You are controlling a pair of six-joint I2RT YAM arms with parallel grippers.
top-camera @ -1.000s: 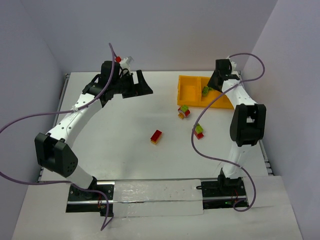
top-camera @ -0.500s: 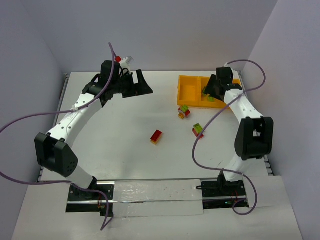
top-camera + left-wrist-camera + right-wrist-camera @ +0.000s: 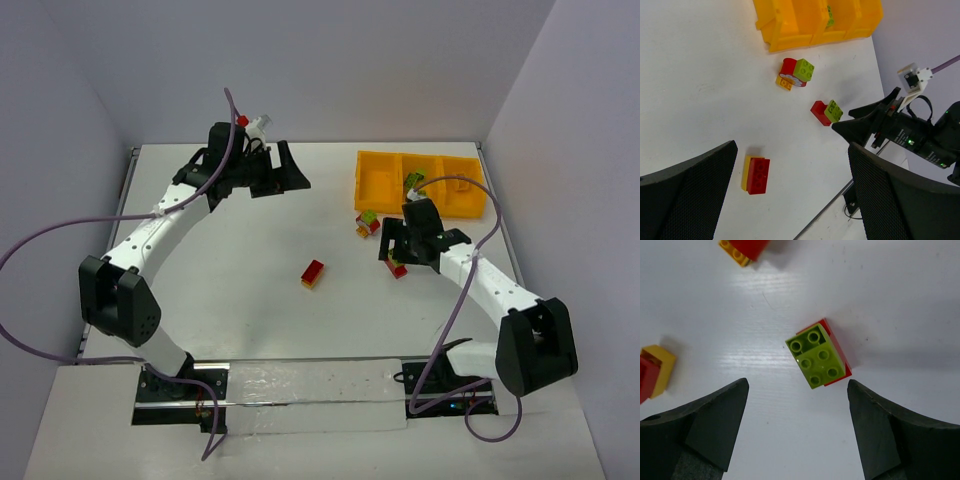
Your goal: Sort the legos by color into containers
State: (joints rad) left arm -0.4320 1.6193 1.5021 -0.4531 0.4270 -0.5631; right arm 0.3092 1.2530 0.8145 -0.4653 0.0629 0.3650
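Around three sides stand plain pale walls, grey with a lilac cast. They close off a white table whose top is smooth and unmarked, with a faint sheen in the right wrist view. Two white-and-black arms reach over it from the near edge. The left arm stretches to the far left, well apart from every brick. I judge it is parked there to keep out of the other's way while its camera looks across the work. The right arm bends inward toward the middle right.

At the far right lies the orange-yellow tray, three square bins in a row, close by the loose pieces so trips to it are short. The left claw is spread wide and carries nothing. The right claw is also spread wide and empty. It points down with one jaw on either side of a green-on-red pair that sits on the table a little in front of the tray, which looks like the set-up for a pick. Since the pair mixes two colours, it would likely need pulling apart before either piece goes in a bin.

Closer to the tray sits a small cluster of red, green and yellow, and a red-and-yellow pair lies alone toward the middle. Two green bricks seem to lie in the middle bin already.
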